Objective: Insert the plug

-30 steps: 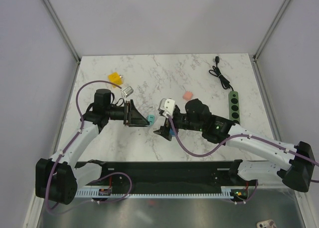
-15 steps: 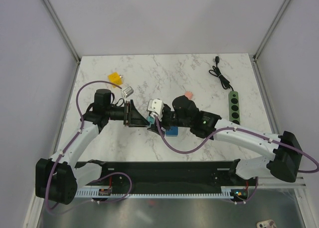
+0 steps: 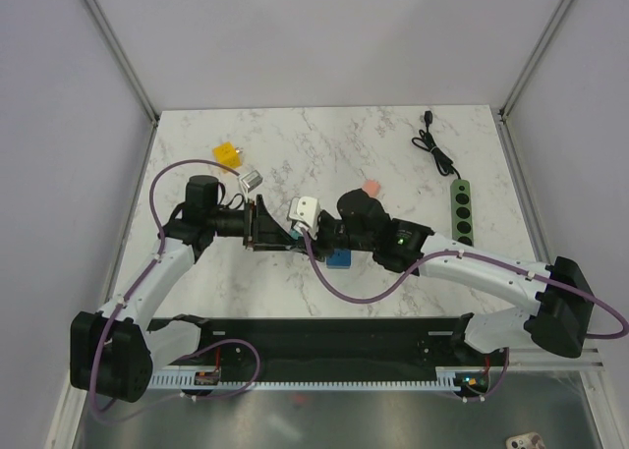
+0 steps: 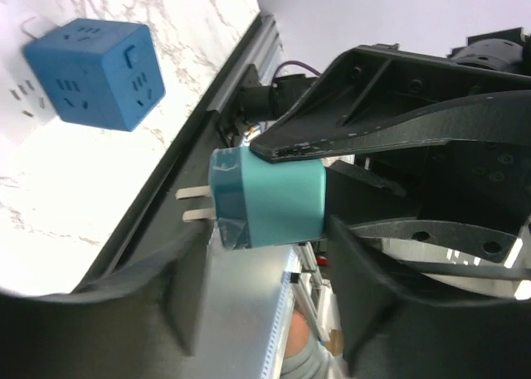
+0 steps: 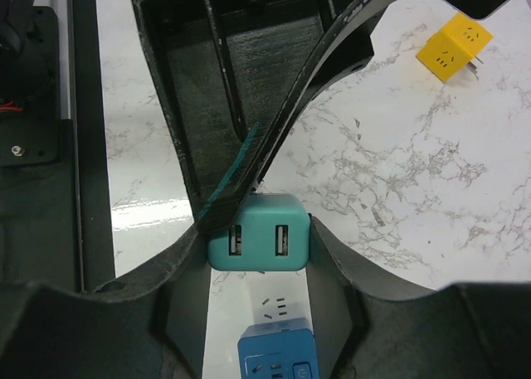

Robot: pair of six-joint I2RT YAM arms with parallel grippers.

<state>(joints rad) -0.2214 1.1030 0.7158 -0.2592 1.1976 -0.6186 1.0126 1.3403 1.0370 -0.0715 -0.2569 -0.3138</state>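
While the right end effector pinches the teal plug, left end effector's grip cannot be told

Grey-veined white marble table — teal plug, blue socket cube, yellow cube, green power strip

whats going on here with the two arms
It looks like a handover. The teal plug sits between the fingers of both the left gripper and the right gripper. The right gripper's fingers press its sides. Whether the left is gripping it is unclear. The blue cube socket lies nearby on the table, with nothing plugged in.
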